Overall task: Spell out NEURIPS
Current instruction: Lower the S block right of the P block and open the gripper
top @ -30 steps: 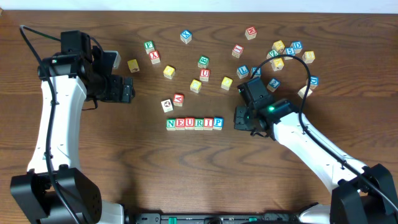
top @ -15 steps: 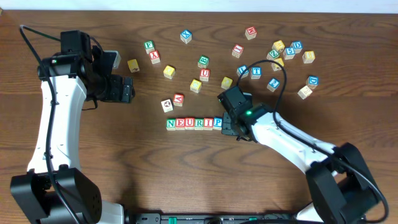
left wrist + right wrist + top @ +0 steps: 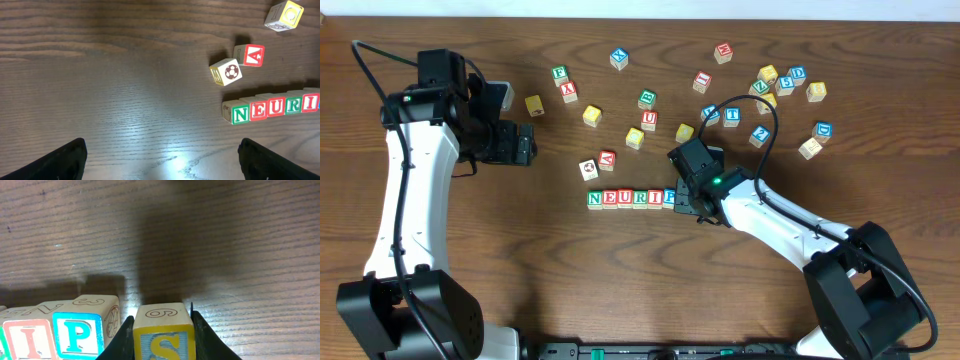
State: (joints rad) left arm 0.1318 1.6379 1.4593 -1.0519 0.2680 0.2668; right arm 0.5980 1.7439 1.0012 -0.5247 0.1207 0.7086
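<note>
The row of cubes reading N, E, U, R, I (image 3: 625,198) lies at the table's middle, and the left wrist view shows it at the right edge (image 3: 270,107). The blue P cube (image 3: 77,330) ends the row. My right gripper (image 3: 162,342) is shut on the yellow S cube (image 3: 162,335), with a dark finger pressed to each side. The S sits just right of the P with a narrow gap between them. From overhead, the right gripper (image 3: 684,198) covers the S and the row's right end. My left gripper (image 3: 525,143) stands open with nothing in it, left of the row.
Just behind the row's left end sit a soccer-ball cube (image 3: 588,169) and a red A cube (image 3: 607,159). Several loose letter cubes are scattered across the back, with a cluster at back right (image 3: 780,85). The right arm's cable loops above that area.
My right gripper has carried the S cube leftward from the right side to the row's right end beside the P. The left arm has not moved.
</note>
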